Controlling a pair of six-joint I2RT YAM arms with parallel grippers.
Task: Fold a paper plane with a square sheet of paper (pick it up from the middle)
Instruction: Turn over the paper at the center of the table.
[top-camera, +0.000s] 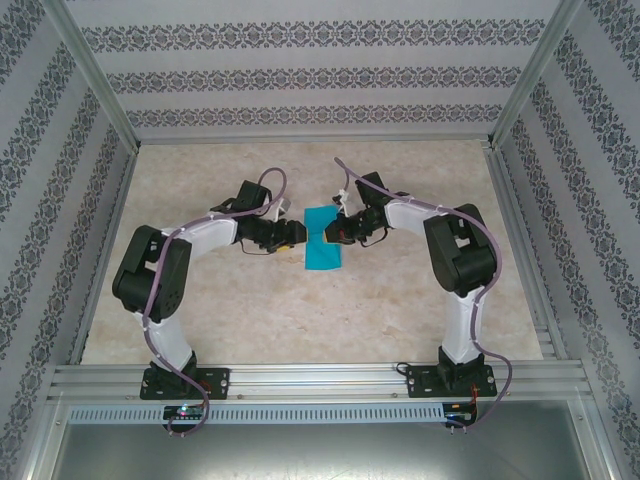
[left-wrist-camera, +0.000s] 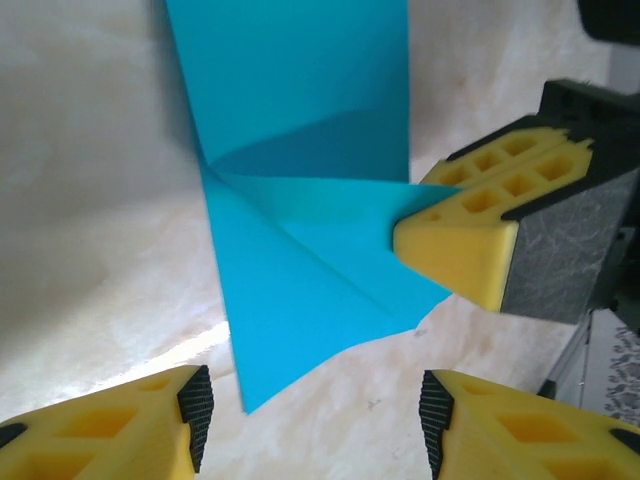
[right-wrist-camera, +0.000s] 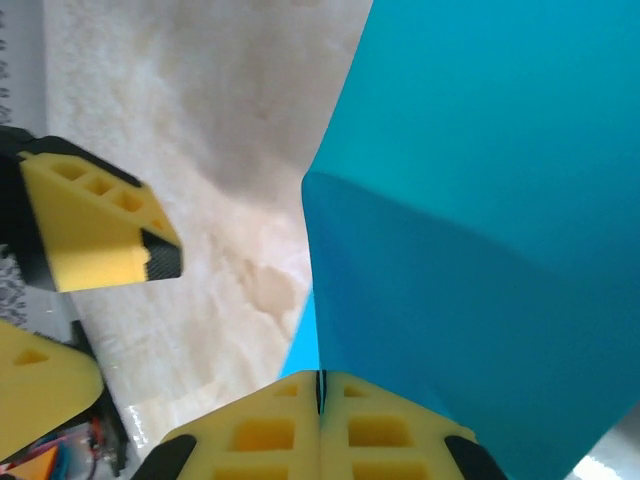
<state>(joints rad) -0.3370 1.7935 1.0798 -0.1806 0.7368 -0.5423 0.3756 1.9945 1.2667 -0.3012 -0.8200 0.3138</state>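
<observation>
Teal paper sheet (top-camera: 322, 248) sits mid-frame in the top view, on the pale marbled surface (top-camera: 250, 320), right between the tips of the left arm (top-camera: 160, 270) and the right arm (top-camera: 460, 250). It's not flat. The left wrist view shows creases meeting at the sheet's left edge, a darker shaded fold across the middle, and a pointed lower corner aimed at the bottom of the frame. Right pincer (right-wrist-camera: 320, 395): fingers pressed together at bottom centre of the right wrist view, clamped on the sheet's edge, with paper rising from them toward the upper right. In the left wrist view that pincer comes in from the right edge, its yellow tip on the middle of the sheet's right-hand edge. Left pincer (left-wrist-camera: 315, 405): apart, with yellow fingers (left-wrist-camera: 120, 425) in the bottom corners of its own view and a wide gap between. The sheet's lower tip points into that gap, near the left-hand finger but apart from it.
</observation>
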